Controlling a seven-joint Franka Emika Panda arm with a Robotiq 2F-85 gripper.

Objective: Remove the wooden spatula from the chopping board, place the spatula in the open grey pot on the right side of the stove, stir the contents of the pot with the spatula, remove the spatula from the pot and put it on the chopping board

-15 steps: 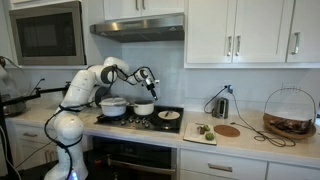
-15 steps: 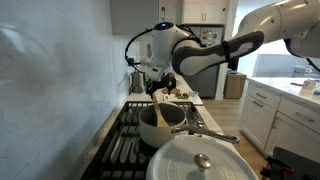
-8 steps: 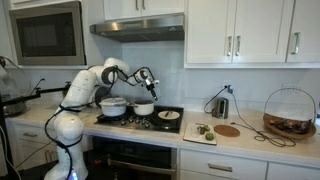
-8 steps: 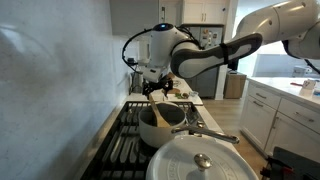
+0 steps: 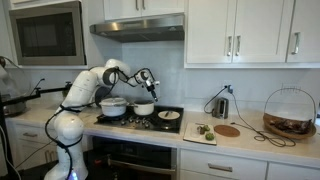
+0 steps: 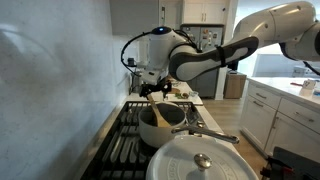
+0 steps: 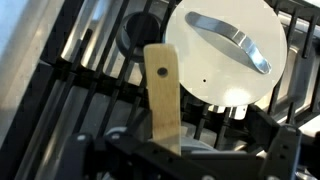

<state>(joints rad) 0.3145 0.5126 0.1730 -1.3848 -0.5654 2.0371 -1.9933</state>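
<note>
The fingers point(image 5: 149, 88) stay apart, with the flat pale wooden spatula point(image 7: 163, 95) standing between them over the small round grey pot point(image 5: 144, 108) on the black stove point(image 5: 128, 119). Compared with one second ago, they sit slightly further sideways.

The counter point(image 5: 255, 139) carries a stove point(image 5: 135, 121). On the stove stand a white pot point(image 5: 113, 107), the grey pot point(image 5: 144, 108) and a flat pot lid. Right of the stove lie the chopping board point(image 5: 199, 133), a round brown mat point(image 5: 228, 130) and a wire basket point(image 5: 289, 116).
</note>
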